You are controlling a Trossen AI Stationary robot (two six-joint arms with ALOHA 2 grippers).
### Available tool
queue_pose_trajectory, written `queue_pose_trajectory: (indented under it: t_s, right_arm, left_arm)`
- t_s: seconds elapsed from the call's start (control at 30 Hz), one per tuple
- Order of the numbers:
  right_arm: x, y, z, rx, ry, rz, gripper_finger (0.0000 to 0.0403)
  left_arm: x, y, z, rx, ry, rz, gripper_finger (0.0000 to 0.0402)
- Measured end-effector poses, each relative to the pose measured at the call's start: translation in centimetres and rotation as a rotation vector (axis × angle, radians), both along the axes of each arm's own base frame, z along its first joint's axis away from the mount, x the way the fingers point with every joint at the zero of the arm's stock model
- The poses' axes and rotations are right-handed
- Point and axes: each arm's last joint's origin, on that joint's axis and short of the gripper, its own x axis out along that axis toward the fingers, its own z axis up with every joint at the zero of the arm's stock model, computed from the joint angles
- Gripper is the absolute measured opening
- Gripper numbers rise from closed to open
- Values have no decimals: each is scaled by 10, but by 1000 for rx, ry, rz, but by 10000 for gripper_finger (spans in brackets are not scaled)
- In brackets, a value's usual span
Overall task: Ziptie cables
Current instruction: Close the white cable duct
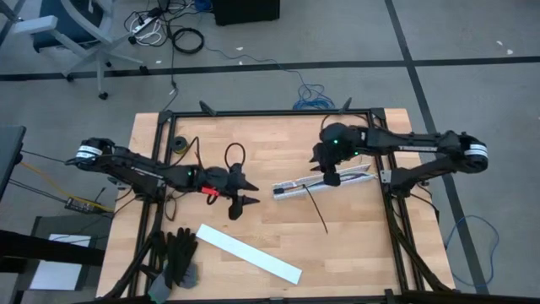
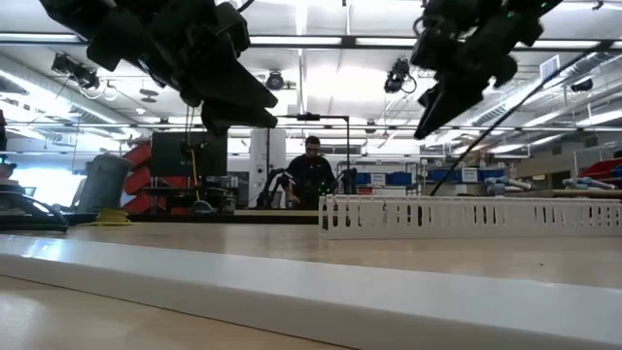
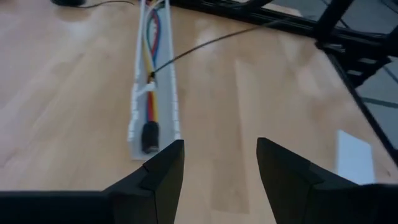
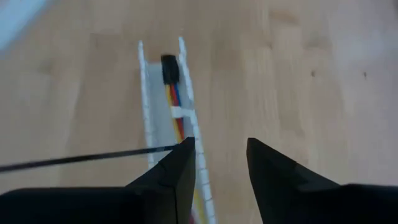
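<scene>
The left claw [image 1: 239,196] hangs above the wooden worktop [image 1: 354,245] with its two fingers apart, grasping nothing. A flat white strip [image 1: 248,252] lies near it. Further right, the cables [image 3: 151,93], red, yellow and blue, lie inside the white slotted channel [image 1: 321,181], with a small dark plug [image 3: 150,134] at the end. A white tie [image 3: 144,89] wraps them. A thin black strand [image 1: 316,208] sticks out from the channel. The right claw [image 1: 331,178] hovers just over the channel, fingers apart, holding nothing.
</scene>
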Motion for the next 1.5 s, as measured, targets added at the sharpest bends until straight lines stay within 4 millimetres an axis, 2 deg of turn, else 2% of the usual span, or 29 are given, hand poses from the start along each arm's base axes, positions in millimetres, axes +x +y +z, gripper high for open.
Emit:
queue_pose_trajectory:
  t_s: [0.17, 0.5, 0.67, 0.77, 0.97, 1.2, 1.4, 1.5]
  right_arm:
    - [-7, 24, 2, 155, -1, -20, 122]
    - [-16, 100, -32, 252, 77, -39, 99]
    - [-26, 136, -49, 354, 45, -34, 96]
    - [-34, 151, -61, 394, 35, -49, 98]
    - [-50, 173, -83, 425, -2, -101, 97]
    - [-59, 194, -100, 451, -4, -124, 97]
    - [-54, 214, -118, 462, -52, -113, 96]
    - [-50, 223, -130, 480, -66, -100, 95]
  left_arm:
    - [9, -14, 9, 44, -2, -40, 177]
    - [45, -41, -3, 126, 200, -114, 177]
    - [57, -57, 5, 135, 244, -152, 177]
    - [60, -66, 10, 84, 236, -143, 177]
    - [60, -72, 12, -64, 253, -169, 195]
    - [59, -87, 15, -170, 231, -176, 242]
    - [69, -106, 22, -303, 76, -187, 274]
    - [72, -121, 16, -308, 94, -229, 273]
